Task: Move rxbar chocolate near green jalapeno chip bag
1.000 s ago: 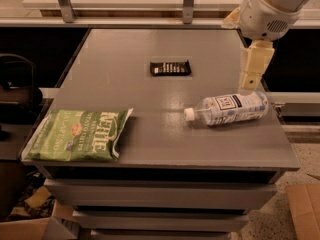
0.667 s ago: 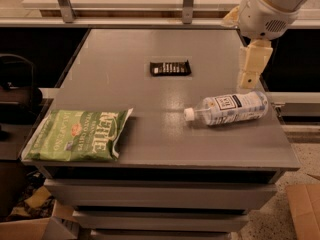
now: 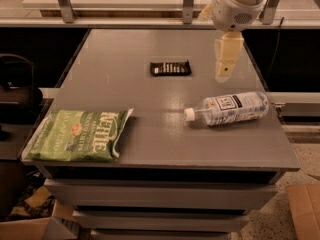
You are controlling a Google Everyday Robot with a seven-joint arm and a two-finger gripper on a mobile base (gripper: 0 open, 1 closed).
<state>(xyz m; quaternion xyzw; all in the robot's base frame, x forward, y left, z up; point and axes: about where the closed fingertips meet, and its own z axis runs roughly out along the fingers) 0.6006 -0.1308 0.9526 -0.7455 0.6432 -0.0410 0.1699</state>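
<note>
The rxbar chocolate [image 3: 170, 68], a small flat black wrapper with white lettering, lies on the grey table [image 3: 125, 49] near its middle back. The green jalapeno chip bag [image 3: 79, 134] lies flat at the table's front left corner. My gripper [image 3: 226, 69] hangs from the white arm at the upper right, above the table, to the right of the rxbar and apart from it. It holds nothing that I can see.
A clear water bottle [image 3: 227, 109] lies on its side at the right, cap pointing left, just below the gripper. Metal posts and a shelf run along the back edge. Cardboard boxes [image 3: 304, 209] sit on the floor at both lower corners.
The gripper and arm have shifted left and slightly up, away from the bottle and closer to the rxbar. The objects on the table have not moved.
</note>
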